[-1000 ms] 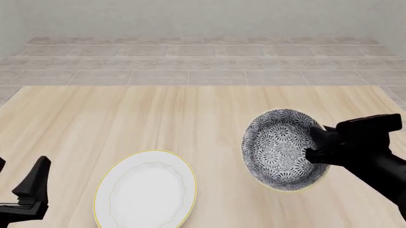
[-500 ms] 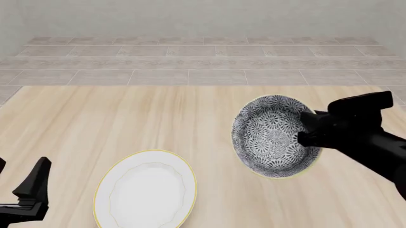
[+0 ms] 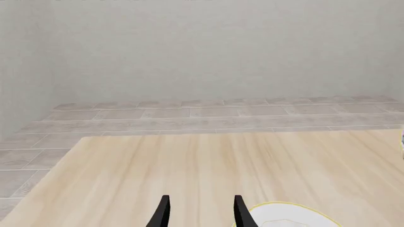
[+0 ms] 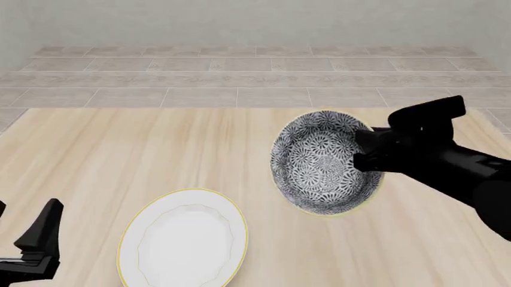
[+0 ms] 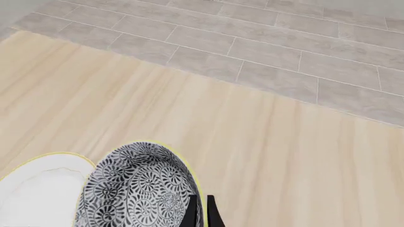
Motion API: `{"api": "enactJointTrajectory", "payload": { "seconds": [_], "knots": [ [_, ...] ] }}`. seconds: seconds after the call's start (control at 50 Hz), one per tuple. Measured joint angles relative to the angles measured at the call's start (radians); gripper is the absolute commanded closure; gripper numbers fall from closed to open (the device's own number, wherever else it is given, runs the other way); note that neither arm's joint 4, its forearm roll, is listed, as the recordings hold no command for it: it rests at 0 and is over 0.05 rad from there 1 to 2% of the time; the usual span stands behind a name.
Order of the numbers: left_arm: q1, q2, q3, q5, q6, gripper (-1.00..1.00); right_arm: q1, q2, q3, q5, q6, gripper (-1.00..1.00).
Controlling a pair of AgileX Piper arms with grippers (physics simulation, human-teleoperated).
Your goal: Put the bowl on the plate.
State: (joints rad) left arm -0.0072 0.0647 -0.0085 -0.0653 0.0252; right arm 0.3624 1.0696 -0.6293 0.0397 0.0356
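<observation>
Right gripper (image 4: 363, 152) clamped on the rim of the bowl (image 4: 319, 162), fingers pinched narrow over the wall nearest the wrist; bowl carried tilted, patterned inside facing the fixed camera, apparently clear of the table (image 4: 160, 149). Plate (image 4: 183, 238) lying flat on the wood, down and to the left of the carrying hand, well apart from the bowl in the front view. Left gripper (image 4: 36, 242) parked low at the near left edge, empty, jaws parted, plate just to its right. Risks, as judgement: single-edge pinch on a tilted bowl, so possible slip or rotation in the fingers during the swing; release while tilted likely to tip it or land it half off the plate; low approach could knock the plate rim. Right wrist view alone shows the two fingertips straddling the rim and the plate edge peeking beside the bowl; front view alone shows the tilt and the gap left to cover.
</observation>
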Motion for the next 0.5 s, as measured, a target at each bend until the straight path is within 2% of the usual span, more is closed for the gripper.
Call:
{"api": "enactJointTrajectory", "payload": {
  "seconds": [0.16, 0.5],
  "knots": [
    [0.0, -0.02, -0.004, 0.021, 0.0, -1.0, 0.042, 0.029, -0.038, 0.014, 0.009, 1.0],
    [-0.002, -0.047, -0.012, 0.049, 0.002, -1.0, 0.138, 0.104, -0.107, 0.033, 0.069, 1.0]
  ]
}}
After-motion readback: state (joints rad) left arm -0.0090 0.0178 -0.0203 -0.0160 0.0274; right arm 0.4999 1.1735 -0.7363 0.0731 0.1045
